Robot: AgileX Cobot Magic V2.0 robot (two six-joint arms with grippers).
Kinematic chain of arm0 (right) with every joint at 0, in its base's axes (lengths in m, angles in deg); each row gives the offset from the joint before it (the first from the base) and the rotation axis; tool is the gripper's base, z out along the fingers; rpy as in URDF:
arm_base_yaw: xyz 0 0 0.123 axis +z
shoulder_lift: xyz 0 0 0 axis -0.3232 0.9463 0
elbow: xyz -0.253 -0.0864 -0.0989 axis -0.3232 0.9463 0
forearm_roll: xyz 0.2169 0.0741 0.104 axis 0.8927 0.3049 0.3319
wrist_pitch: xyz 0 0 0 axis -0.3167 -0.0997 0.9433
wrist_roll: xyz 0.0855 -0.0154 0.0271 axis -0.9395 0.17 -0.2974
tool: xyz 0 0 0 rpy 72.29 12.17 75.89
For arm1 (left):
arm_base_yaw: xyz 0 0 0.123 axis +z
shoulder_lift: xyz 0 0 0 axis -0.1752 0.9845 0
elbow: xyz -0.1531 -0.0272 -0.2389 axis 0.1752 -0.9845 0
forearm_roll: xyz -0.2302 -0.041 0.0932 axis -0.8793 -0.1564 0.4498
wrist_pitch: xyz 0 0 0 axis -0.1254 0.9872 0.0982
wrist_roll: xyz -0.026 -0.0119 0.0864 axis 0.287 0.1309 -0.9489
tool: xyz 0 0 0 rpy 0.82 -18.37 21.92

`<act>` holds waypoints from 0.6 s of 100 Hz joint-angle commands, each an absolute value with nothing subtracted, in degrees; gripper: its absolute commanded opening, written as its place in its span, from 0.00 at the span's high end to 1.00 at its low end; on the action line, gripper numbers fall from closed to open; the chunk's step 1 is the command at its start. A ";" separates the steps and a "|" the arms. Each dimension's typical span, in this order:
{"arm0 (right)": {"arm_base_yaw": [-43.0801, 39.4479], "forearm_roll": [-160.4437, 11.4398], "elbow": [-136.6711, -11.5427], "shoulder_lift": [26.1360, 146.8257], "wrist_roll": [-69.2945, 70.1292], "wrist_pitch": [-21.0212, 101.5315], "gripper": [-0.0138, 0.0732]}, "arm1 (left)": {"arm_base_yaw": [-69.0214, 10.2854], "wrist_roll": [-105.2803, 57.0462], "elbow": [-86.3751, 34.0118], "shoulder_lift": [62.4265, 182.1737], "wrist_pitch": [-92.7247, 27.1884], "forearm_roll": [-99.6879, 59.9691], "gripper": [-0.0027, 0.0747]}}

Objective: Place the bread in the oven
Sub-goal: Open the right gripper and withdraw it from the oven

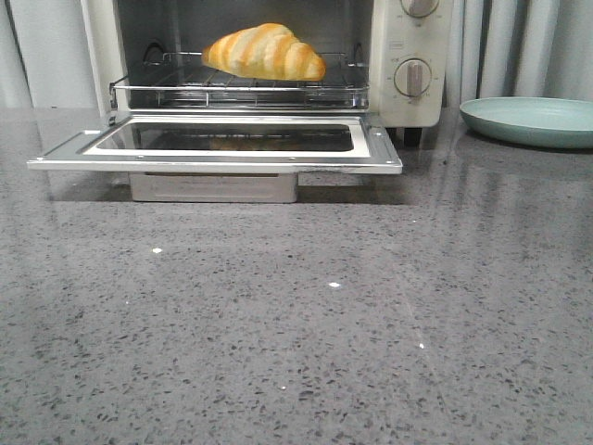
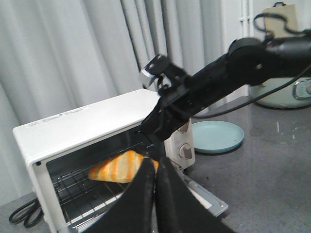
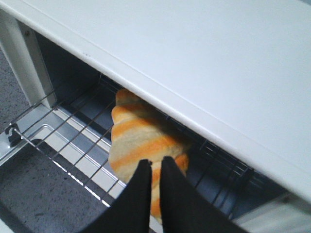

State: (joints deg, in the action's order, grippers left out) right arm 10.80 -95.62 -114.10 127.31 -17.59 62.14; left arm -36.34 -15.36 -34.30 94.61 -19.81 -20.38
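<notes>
left pincer [image 2: 154, 167] hovering with fingers pressed together, gripping nothing. toaster oven [image 1: 408, 56] standing on grey speckled surface [image 1: 296, 315], door [image 1: 218, 144] lying open. bread [image 1: 264, 52] resting on wire rack [image 1: 241, 85] inside. right pincer [image 3: 155, 165] hanging above oven, fingers together, empty. teal plate [image 1: 533, 120] sitting just right of oven.

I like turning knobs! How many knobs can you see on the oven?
2, both on the oven's right panel: one knob in the middle, another knob above it, cut off by the frame. More may be hidden higher.

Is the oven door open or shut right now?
Open. The door lies dropped flat in front of the oven, leaving the bread in plain view on the rack.
</notes>
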 commanded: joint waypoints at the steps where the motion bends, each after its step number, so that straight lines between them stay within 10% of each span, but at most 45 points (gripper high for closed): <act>1: 11.16 -95.59 -112.25 119.97 -17.90 61.69 0.90 | -36.03 -10.60 -35.35 93.23 -25.22 -17.93 0.99; 34: 13.79 -96.58 -67.55 73.03 -17.22 46.16 0.90 | -36.03 0.54 -49.71 78.64 -25.31 -10.02 0.99; 60: 9.54 -98.15 -47.17 40.49 -20.34 56.89 0.90 | -36.03 0.84 -58.29 72.36 -27.29 -10.14 0.99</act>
State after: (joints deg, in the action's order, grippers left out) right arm 11.51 -96.62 -48.83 45.59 -18.85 56.57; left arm -36.34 0.01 -58.43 72.13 -21.11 -9.61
